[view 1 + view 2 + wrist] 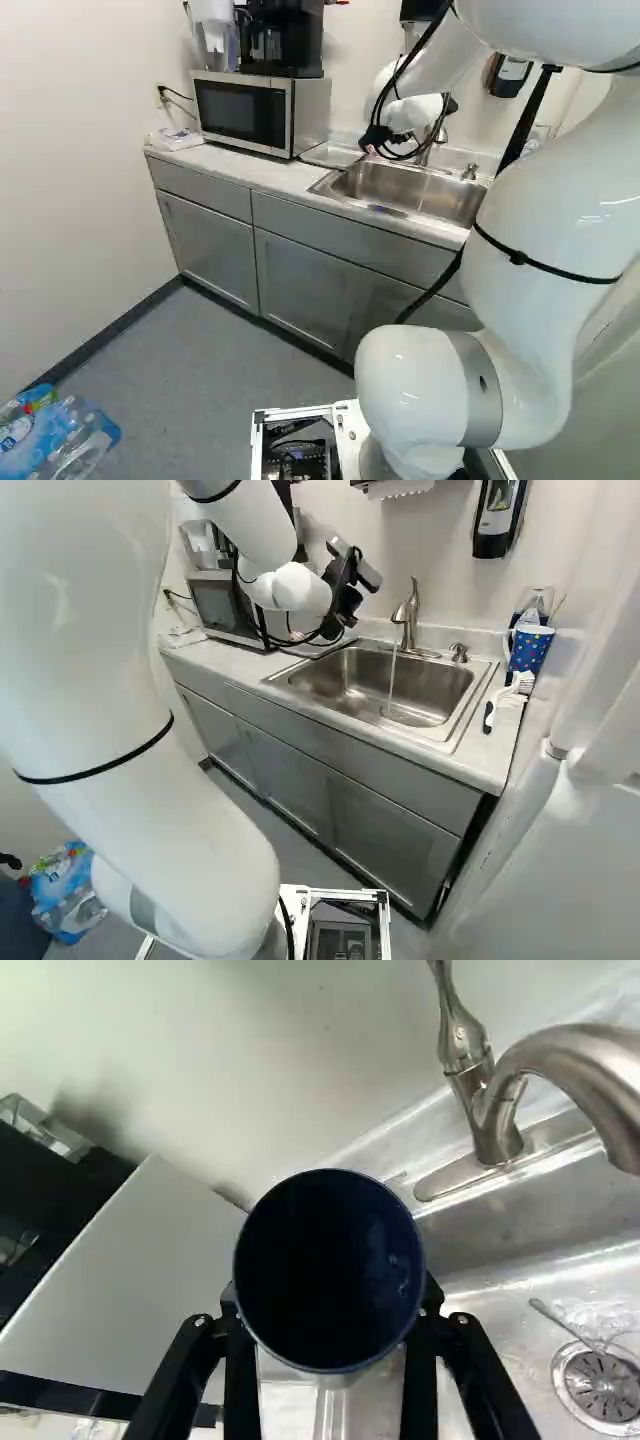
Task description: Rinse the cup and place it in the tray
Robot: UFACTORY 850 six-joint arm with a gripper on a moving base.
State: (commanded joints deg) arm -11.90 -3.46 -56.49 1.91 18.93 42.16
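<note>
I have my jointed white arm [80,630] reaching to the brushed-steel sink [432,685], its black hand [340,605] gripping a dark-blue round cup [330,1272] near the curved metal faucet [570,1050].

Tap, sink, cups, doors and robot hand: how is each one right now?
Gripper: shut on cup
Held cup: mouth facing wrist camera
Tap: on, water running
Sink: wet, not full
Microwave: door shut
Cupboards: doors shut
Spotted cup: upright on counter
</note>
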